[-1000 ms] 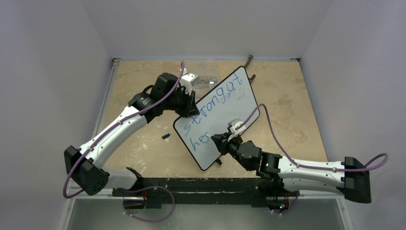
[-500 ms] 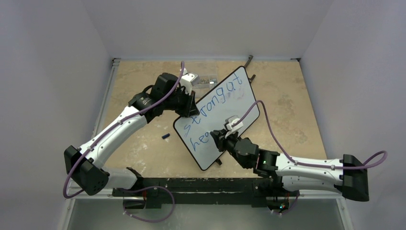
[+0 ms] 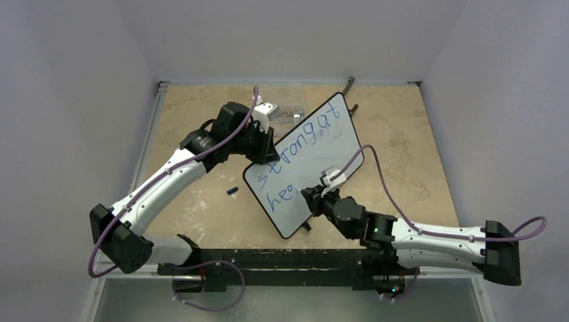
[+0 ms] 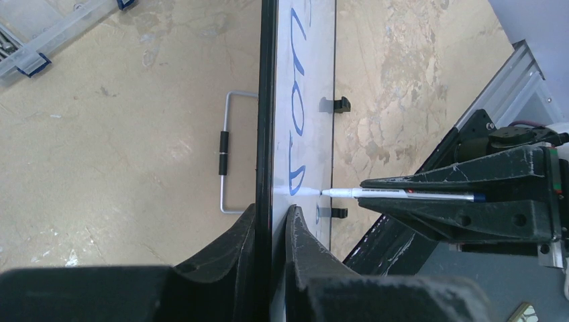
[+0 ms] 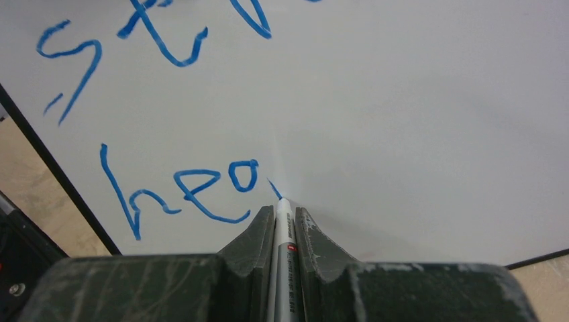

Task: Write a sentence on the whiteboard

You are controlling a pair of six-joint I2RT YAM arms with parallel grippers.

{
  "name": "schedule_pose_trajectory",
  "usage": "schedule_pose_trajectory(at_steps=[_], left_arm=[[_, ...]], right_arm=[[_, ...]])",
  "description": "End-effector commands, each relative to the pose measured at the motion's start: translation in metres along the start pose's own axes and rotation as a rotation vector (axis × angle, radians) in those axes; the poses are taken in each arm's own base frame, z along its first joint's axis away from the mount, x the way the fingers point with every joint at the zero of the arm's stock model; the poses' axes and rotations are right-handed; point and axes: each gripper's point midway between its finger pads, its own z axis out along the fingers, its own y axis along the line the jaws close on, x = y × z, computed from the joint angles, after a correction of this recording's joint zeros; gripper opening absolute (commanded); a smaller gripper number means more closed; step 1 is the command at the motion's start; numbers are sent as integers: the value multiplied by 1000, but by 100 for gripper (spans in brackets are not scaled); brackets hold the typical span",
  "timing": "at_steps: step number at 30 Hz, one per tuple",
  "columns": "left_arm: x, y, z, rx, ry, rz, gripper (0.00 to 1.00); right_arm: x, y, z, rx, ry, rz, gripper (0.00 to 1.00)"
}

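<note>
The right gripper (image 5: 280, 213) is clamping a slim marker (image 5: 282, 231) between its closed jaws, with the tip poking out just past the fingertips and pressing on the whiteboard (image 5: 429, 114). At the tip a short blue tick is starting beside the round body of a letter, so the step in hand is looking like the tail of the "a" in the second row. Doing this well is calling for light, even contact. In the left wrist view the marker is meeting the board nearly square-on, and holding that angle while sliding along should be giving a clean line without skips. The stroke is wanting to be short and joined to the round body, or the letter will be reading as an "o". Further out, the sentence (image 3: 296, 143) is running in two rows, "strong at" above and "hea" below, with plenty of bare white beyond the tip for the rest of the row. The board is standing at a slant in the middle of the table (image 3: 201, 208), and the left gripper (image 4: 271, 216) is pinching its black-framed edge, one jaw on either face. That hold is mattering: pushing hard with the marker could be rocking the board, so gentle pressure and matching letter spacing are looking like the way to go.
</note>
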Motion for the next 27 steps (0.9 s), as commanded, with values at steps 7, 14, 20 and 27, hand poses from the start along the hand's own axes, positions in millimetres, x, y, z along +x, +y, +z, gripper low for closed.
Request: schedule_pose_trajectory(at_steps=[7, 14, 20, 27], left_arm=[[31, 67, -4, -290, 126, 119, 0], [30, 66, -6, -287, 119, 118, 0], [30, 64, -6, -276, 118, 119, 0], [30, 63, -7, -273, 115, 117, 0]], right_arm=[[-16, -8, -6, 37, -34, 29, 0], [-57, 5, -9, -5, -113, 43, 0], [-72, 9, -4, 2, -161, 30, 0], [-67, 14, 9, 21, -150, 4, 0]])
